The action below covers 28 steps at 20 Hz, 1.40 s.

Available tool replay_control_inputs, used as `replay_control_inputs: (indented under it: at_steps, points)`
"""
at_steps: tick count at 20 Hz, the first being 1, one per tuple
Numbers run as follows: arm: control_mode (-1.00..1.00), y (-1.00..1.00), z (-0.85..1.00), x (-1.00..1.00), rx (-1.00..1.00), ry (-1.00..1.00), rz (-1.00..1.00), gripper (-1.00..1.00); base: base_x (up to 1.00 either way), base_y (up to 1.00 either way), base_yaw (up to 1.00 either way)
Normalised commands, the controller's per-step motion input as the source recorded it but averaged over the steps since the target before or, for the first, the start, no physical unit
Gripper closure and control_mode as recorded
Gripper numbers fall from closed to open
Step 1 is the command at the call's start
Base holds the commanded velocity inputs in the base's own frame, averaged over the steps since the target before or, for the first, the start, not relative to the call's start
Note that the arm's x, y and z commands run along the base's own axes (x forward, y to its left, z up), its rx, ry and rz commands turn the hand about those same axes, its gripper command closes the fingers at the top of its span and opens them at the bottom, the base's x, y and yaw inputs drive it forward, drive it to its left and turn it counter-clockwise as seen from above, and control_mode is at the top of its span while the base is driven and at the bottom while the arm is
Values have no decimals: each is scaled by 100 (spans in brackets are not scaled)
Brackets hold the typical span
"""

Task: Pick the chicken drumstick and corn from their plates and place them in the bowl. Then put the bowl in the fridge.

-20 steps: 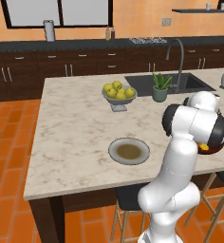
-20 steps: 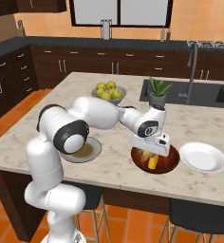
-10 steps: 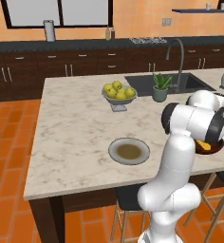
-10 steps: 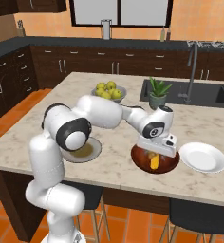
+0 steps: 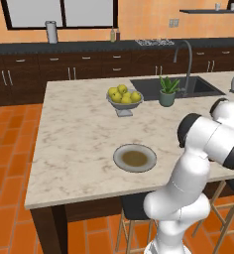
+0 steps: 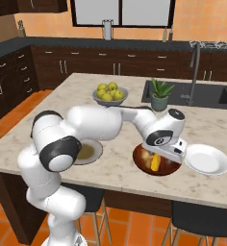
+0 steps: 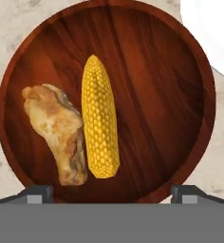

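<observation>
The dark reddish-brown wooden bowl [image 7: 180, 76] sits on the island counter, directly under my hand. Inside it lie the yellow corn [image 7: 100, 123] and, touching its side, the golden-brown chicken drumstick [image 7: 57, 133]. My gripper [image 7: 111, 192] hovers above the bowl, open, its fingertips [image 7: 38, 192] wide apart with nothing between them. From the right base view the bowl [image 6: 170, 168] shows the corn [image 6: 155, 162] below my gripper [image 6: 164, 153]. The bare white plate [image 6: 207, 160] lies just right of the bowl, and the grey plate [image 6: 89, 152] with a brownish centre lies to its left.
A grey footed bowl of yellow-green fruit [image 6: 110, 94] and a potted plant [image 6: 159, 95] stand farther back on the island, beside the sink [image 6: 202, 93] and faucet [image 5: 184, 54]. Stools stand under the near counter edge. My own arm hides the bowl in the left base view.
My hand has drifted a little to the right above the bowl. The corn and drumstick lie in the bowl as before.
</observation>
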Motion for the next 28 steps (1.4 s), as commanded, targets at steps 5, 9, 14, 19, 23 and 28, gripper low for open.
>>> replay_control_inputs:
  at_steps: [5, 9, 14, 19, 23, 28]
  points:
    - [-100, 0, 30, -45, 3, 2, -47, -100, 0, 0, 0]
    - [-100, -14, 16, -55, 10, 0, -37, -100, 0, 0, 0]
    - [-100, -18, -25, -28, 20, -2, -7, -100, 0, 0, 0]
    - [-100, -29, -38, 30, 2, 0, 0, -100, 0, 0, 0]
    - [-100, -28, -18, 21, 5, 0, 0, -100, 0, 0, 0]
    - [-100, -27, -13, 31, 7, 0, -1, -100, 0, 0, 0]
